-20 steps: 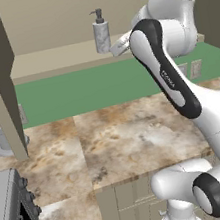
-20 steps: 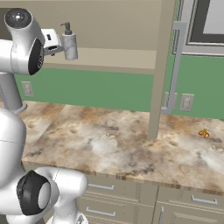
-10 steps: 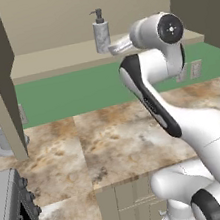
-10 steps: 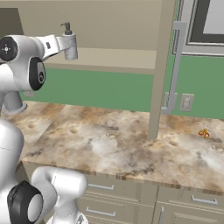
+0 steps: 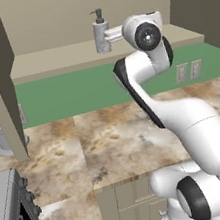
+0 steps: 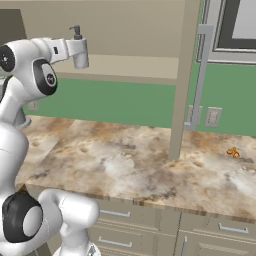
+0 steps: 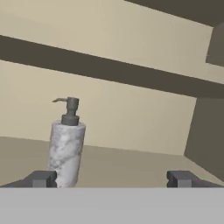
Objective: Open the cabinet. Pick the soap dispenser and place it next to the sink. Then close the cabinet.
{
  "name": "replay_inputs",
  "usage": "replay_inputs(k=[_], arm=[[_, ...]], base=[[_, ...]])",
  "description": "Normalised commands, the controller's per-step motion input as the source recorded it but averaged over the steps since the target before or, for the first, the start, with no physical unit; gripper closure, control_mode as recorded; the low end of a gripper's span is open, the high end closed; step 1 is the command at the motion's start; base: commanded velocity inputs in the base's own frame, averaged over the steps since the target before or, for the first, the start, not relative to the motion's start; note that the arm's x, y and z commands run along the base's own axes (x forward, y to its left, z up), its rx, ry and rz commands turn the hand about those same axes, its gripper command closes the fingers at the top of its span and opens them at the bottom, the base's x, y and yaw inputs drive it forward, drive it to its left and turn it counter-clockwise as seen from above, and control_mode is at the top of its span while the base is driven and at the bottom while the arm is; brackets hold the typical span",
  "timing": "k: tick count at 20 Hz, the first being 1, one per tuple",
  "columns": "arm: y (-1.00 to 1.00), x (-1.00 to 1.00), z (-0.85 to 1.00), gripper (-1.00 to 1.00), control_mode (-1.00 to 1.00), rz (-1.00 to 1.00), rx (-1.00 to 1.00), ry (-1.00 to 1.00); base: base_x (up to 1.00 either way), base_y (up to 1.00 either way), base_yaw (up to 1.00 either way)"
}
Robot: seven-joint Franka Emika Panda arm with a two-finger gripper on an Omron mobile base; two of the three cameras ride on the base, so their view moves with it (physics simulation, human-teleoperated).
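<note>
Compared with a second ago: elbow swung down and outward, wrist joint now facing the cameras, forearm levelled toward the shelf. Soap dispenser (image 5: 101,34) unmoved, upright on the shelf of the cabinet (image 5: 72,55), top centre of the left base view and upper left of the right base view (image 6: 79,49).

Arm rising from lower right of the left base view, bending up over the marbled countertop (image 5: 117,141), then reaching level into the open cabinet. Gripper (image 7: 111,178) spread fully wide, holding nothing. Along the bottom of the hand view, one dark fingertip (image 7: 41,178) low left, just beside the bottle's base, the other low right, well apart. Dispenser (image 7: 65,151) left of centre there, just inside the left fingertip rather than midway between the two. Open cabinet door edge-on at the left edge of the left base view.
</note>
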Motion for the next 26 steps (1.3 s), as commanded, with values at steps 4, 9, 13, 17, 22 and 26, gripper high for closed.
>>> replay_inputs(k=[4, 9, 13, 17, 22, 26], arm=[[0.00, 0.16, 0.25, -1.00, -1.00, -0.05, 0.19, 0.00], [0.00, 0.02, 0.22, -1.00, -1.00, 0.00, 0.22, 0.00], [0.00, 0.12, 0.09, -1.00, -1.00, 0.00, 0.19, 0.00], [0.00, 0.26, 0.04, -1.00, -1.00, 0.06, 0.18, 0.04], [0.00, 0.25, 0.02, -1.00, -1.00, 0.12, 0.17, 0.09], [0.00, 0.23, 0.06, -1.00, -1.00, 0.21, 0.11, 0.08]], base=[[0.00, 0.00, 0.00], [0.00, 0.00, 0.00], [0.00, 0.00, 0.00], [0.00, 0.00, 0.00], [0.00, 0.00, 0.00], [0.00, 0.00, 0.00]])
